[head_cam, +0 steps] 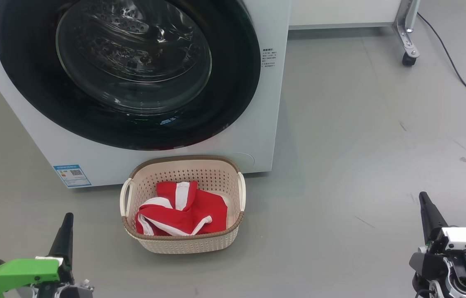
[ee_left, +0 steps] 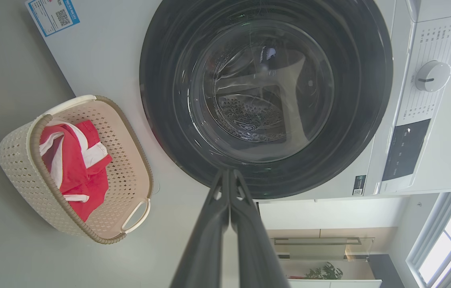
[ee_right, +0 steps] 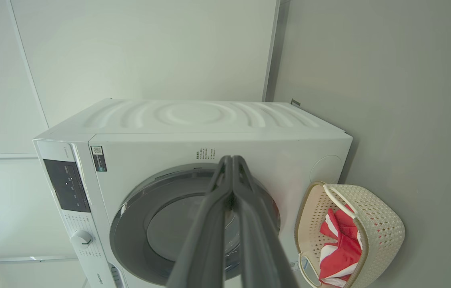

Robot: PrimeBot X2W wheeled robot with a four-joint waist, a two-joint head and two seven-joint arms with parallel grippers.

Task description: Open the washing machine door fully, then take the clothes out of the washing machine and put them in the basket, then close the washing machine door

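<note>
The job looks all but finished. The washing machine door lies flat against the white front of the washing machine, with no gap showing round its black ring in any of the 3 views. Both the opening and the closing therefore appear done, though whether the latch has caught cannot be told. Through the glass bowl the perforated steel drum looks bare, with no red inside it. The clothes are in the basket, a red heap with white bands lying below the brown rim and nothing hanging over the edge. How many garments make up the heap is hard to say, as they are folded into each other. The basket stands on the floor just in front of the machine, under the lower edge of the door and near the blue sticker. The left end effector and the right end effector sit low at the 2 sides of the head view, well apart from basket and door. Each has its 2 dark fingers pressed together, and each grips nothing. Judged from this, no step is plainly left — at most a check that the door is truly fastened and that nothing red hides at the back of the drum.
</note>
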